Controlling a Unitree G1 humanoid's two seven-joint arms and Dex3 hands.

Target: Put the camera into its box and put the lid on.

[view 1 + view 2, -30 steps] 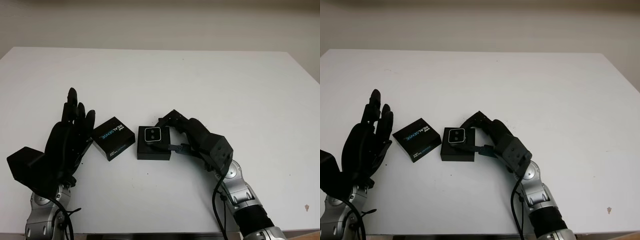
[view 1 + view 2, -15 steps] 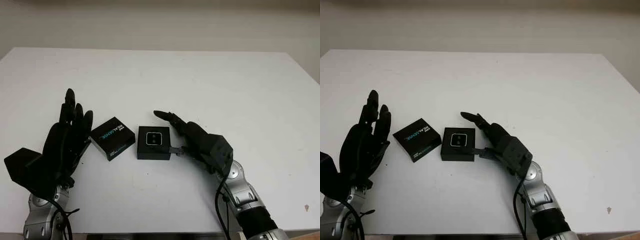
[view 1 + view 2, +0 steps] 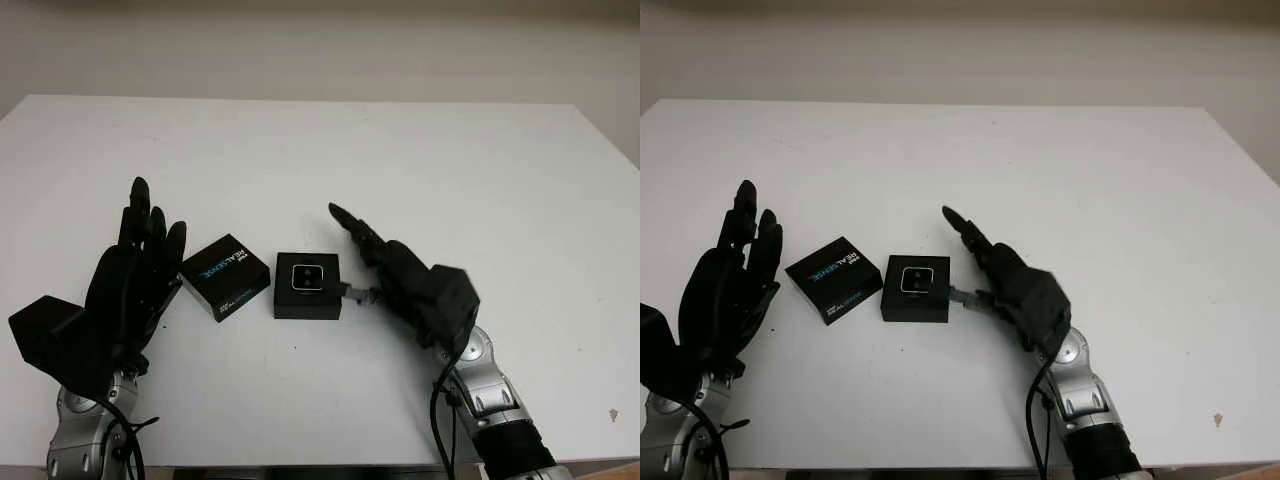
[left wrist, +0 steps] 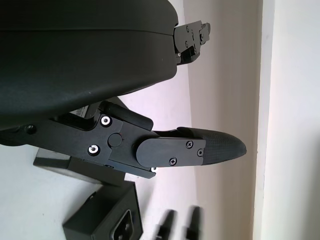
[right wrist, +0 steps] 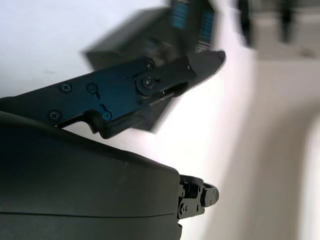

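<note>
The small silver-faced camera (image 3: 306, 277) sits in the black box (image 3: 306, 303) at the middle of the white table. The black lid (image 3: 225, 276), with blue lettering on top, lies flat just left of the box, a narrow gap between them. My right hand (image 3: 358, 258) is open just right of the box, its thumb near the box's right wall and its long fingers pointing away over the table. My left hand (image 3: 150, 235) is open and upright to the left of the lid, holding nothing. The left wrist view shows the box (image 4: 107, 222) past the lid (image 4: 70, 167).
The white table (image 3: 450, 170) stretches wide behind and to the right of the box. Its front edge runs close below both arms. A pale wall lies behind the far edge.
My right hand's fingers have come off the camera, straightened and drawn back to the right. The camera stays in the box. The left hand and the lid have hardly moved.
</note>
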